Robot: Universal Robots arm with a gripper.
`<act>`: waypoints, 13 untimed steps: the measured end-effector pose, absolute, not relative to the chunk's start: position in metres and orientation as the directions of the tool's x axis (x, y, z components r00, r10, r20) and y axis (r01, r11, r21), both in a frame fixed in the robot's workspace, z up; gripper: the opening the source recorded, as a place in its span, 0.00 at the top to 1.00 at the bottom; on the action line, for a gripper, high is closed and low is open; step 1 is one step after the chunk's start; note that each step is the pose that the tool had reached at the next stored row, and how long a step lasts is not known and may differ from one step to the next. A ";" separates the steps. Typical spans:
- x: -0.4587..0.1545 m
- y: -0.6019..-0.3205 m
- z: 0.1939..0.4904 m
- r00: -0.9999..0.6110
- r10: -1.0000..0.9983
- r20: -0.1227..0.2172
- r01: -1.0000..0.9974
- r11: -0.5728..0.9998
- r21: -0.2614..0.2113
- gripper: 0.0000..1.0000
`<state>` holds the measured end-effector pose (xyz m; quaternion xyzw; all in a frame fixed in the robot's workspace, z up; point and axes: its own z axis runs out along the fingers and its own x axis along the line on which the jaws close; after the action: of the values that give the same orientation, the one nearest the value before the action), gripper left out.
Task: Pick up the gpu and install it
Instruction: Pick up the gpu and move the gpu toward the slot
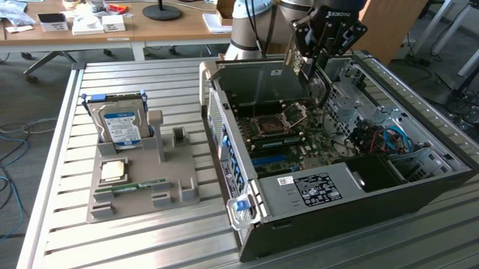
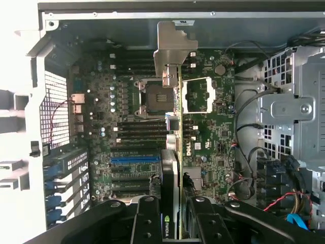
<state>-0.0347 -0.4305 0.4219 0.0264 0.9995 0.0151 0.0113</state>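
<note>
I read the claw (image 2: 175, 216) as pinching the gpu (image 2: 171, 175): one finger presses on each face, and the card stands on edge with its silver bracket (image 2: 175, 48) at the end away from the wrist. The card hangs inside the open computer case (image 1: 419, 185), over the motherboard (image 1: 299, 140); I cannot tell whether it touches a slot. The case also contains a power supply (image 1: 314, 188) and blue cables (image 1: 389, 137). On the counter (image 1: 150, 246), to the exterior view's left of the case, a grey tray (image 1: 172, 202) holds an upright hard drive (image 1: 120, 126), a flat processor chip (image 1: 114, 170) and a green memory stick (image 1: 138, 186).
</note>
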 end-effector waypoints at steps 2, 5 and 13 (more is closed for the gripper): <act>-0.033 -0.430 0.422 -0.998 0.053 -0.022 0.053 0.998 0.031 0.73; -0.030 -0.430 0.422 -0.998 0.053 -0.022 0.053 0.998 0.031 0.73; -0.020 -0.430 0.422 -0.998 0.053 -0.022 0.053 0.998 0.031 0.73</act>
<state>-0.0200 -0.4302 0.4219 0.0264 0.9995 0.0151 0.0113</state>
